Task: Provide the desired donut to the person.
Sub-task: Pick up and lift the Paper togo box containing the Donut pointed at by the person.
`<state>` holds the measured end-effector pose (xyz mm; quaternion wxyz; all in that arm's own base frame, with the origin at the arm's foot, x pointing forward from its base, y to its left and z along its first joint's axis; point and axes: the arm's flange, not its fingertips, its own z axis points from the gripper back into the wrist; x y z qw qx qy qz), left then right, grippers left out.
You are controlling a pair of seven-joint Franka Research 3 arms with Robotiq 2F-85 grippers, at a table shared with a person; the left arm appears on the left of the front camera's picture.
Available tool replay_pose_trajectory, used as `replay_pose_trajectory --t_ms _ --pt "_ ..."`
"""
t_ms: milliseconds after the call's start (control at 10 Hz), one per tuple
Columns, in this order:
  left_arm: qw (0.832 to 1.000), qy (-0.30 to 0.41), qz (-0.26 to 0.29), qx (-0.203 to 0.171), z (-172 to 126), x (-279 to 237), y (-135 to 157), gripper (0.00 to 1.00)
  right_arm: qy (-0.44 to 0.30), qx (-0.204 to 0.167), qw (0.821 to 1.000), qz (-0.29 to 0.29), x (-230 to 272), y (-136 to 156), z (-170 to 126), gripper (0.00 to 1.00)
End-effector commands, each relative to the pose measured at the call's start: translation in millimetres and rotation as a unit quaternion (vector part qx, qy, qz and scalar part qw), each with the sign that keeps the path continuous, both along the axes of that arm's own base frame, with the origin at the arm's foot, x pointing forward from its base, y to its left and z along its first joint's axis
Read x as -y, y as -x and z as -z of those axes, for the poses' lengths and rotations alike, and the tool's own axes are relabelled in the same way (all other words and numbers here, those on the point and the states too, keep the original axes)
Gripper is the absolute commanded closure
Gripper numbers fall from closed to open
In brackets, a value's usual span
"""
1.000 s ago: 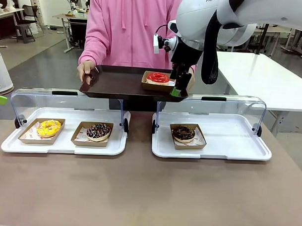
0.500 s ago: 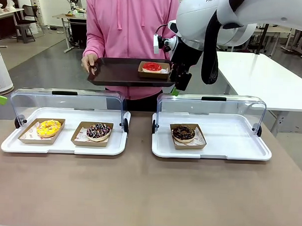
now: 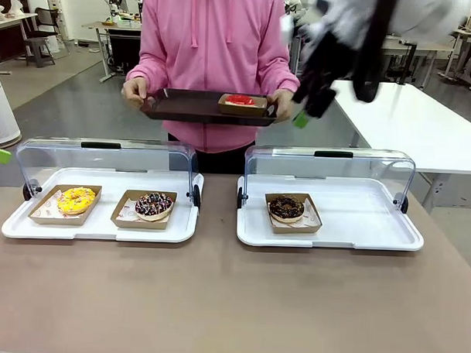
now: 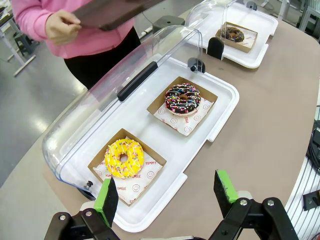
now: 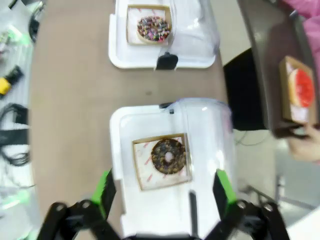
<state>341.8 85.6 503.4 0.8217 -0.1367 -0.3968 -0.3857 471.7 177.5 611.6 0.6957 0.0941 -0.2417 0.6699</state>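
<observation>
The paper liner (image 4: pixel 134 186) under the yellow donut (image 4: pixel 124 158) carries repeated print reading "YUMMY" and "SMILE", with smiley-face marks. Print on the second liner (image 4: pixel 186 121) is illegible.

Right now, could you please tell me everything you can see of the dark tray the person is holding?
The tray is dark brown, flat and rectangular with a low raised rim, plastic by its look. The person holds it roughly level in front of the waist, one hand at each short end. A brown paper box with a red-glazed donut rests on it, toward the robot's right.
</observation>
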Motion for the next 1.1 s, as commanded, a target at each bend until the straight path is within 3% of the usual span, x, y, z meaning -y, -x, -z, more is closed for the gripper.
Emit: replay_pose_trajectory --t_ms 0,400,600,1000 --pt "1.0 0.003 0.008 0.004 2 -2 0 0.0 -0.074 -0.007 0.997 0.029 70 46 10 0.0" --pt "1.0 0.003 0.008 0.004 2 -2 0 0.0 -0.156 0.041 0.982 0.097 140 107 32 0.0" --pt "1.0 0.003 0.008 0.004 2 -2 0 0.0 -0.162 0.045 0.976 0.14 158 115 46 0.0" --pt "1.0 0.003 0.008 0.004 2 -2 0 0.0 -0.184 0.016 0.973 0.138 185 108 65 0.0"
